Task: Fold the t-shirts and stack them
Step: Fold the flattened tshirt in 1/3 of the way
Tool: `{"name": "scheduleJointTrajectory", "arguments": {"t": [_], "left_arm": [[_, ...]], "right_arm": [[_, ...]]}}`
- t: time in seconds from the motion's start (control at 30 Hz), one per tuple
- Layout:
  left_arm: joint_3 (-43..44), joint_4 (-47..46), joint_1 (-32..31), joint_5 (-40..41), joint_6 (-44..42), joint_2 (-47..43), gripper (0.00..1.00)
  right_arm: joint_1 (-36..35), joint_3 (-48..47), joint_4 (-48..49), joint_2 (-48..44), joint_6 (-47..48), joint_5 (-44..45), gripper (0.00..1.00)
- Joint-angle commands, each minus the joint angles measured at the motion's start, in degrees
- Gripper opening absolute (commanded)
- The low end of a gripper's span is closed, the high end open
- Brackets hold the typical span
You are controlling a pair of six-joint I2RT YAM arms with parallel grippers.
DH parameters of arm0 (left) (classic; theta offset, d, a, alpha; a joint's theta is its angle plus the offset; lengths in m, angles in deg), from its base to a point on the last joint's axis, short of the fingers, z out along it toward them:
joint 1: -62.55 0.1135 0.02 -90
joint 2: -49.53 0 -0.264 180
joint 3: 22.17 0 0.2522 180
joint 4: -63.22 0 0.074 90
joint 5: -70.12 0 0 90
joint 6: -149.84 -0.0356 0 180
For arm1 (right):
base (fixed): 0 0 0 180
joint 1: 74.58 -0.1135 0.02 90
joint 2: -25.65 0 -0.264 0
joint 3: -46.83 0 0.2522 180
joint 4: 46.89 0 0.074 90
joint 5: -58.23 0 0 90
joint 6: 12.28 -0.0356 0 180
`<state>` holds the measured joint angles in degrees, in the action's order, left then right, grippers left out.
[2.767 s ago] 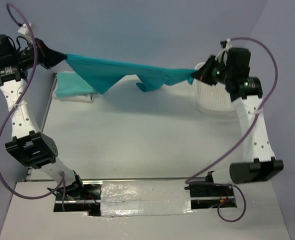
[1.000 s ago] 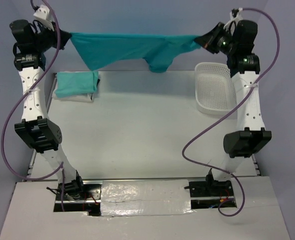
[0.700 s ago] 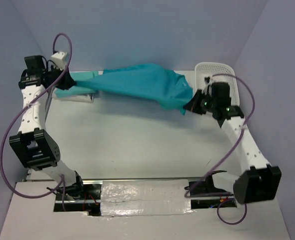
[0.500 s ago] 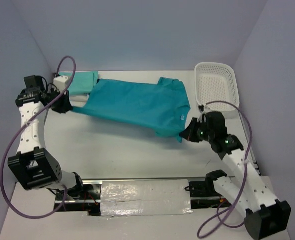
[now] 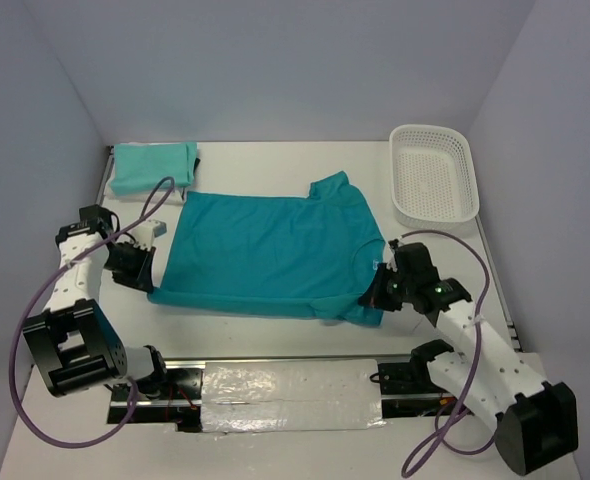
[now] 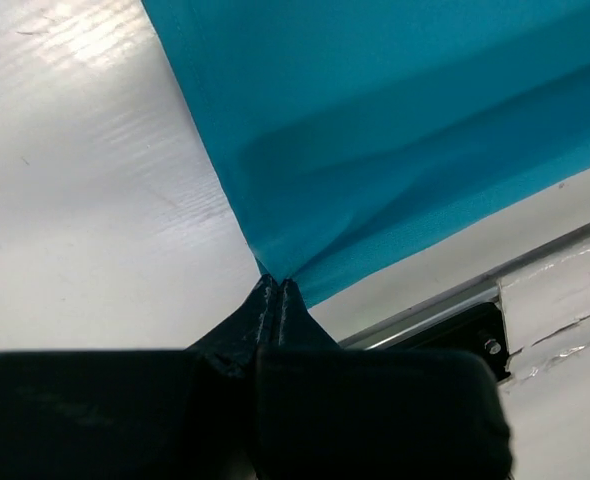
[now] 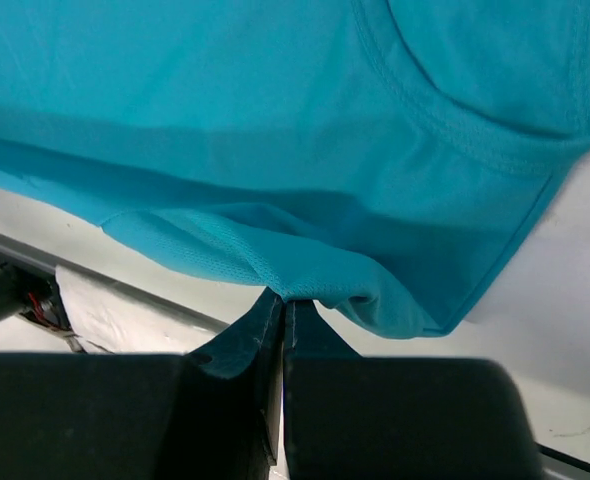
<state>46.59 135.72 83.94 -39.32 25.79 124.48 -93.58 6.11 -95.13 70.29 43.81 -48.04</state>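
A teal t-shirt (image 5: 265, 255) lies spread flat on the white table, collar to the right. My left gripper (image 5: 147, 283) is shut on its near left corner, seen as a pinched hem in the left wrist view (image 6: 275, 278). My right gripper (image 5: 370, 296) is shut on its near right sleeve edge, seen in the right wrist view (image 7: 285, 298). A folded pale mint t-shirt (image 5: 153, 166) lies at the far left. A folded white tee shows under it, with a dark edge beside them.
A white lattice laundry basket (image 5: 433, 186) stands at the far right. The table's near edge with a metal rail (image 5: 275, 360) runs just below the teal shirt. Purple cables loop beside both arms.
Both arms have swung the teal shirt down from held stretched in the air and drawn it toward the near edge, so it now lies flat on the table. Both grippers stay shut on it.
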Motion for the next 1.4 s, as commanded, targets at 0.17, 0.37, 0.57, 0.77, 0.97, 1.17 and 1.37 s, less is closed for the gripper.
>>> {"name": "scheduleJointTrajectory", "arguments": {"t": [0.17,0.37,0.57,0.77,0.97,1.17,1.37], "left_arm": [[10.5,-7.2,0.2,-3.8,6.4,8.1,0.00],[14.1,-12.3,-1.2,-4.9,9.1,16.0,0.00],[15.6,-15.8,-4.5,-3.9,10.7,20.2,0.00],[16.5,-18.7,-5.2,-1.0,12.3,23.8,0.00],[18.9,-18.1,-4.9,1.9,14.3,26.1,0.31],[25.6,-12.5,-1.0,2.1,18.3,26.6,0.66],[16.8,-8.3,-1.2,1.2,16.0,22.4,0.66]], "right_arm": [[1.0,-13.3,5.8,17.5,5.5,3.5,0.00],[4.7,-16.8,8.0,26.1,8.3,3.8,0.00],[6.4,-19.7,9.8,32.5,11.8,1.0,0.00],[6.4,-23.6,7.5,39.6,14.9,1.2,0.03],[8.7,-28.8,3.8,46.1,14.8,4.9,0.54],[15.0,-33.6,-1.3,42.7,13.1,6.5,0.60],[14.9,-24.2,-4.3,32.8,9.1,4.0,0.56]]}}
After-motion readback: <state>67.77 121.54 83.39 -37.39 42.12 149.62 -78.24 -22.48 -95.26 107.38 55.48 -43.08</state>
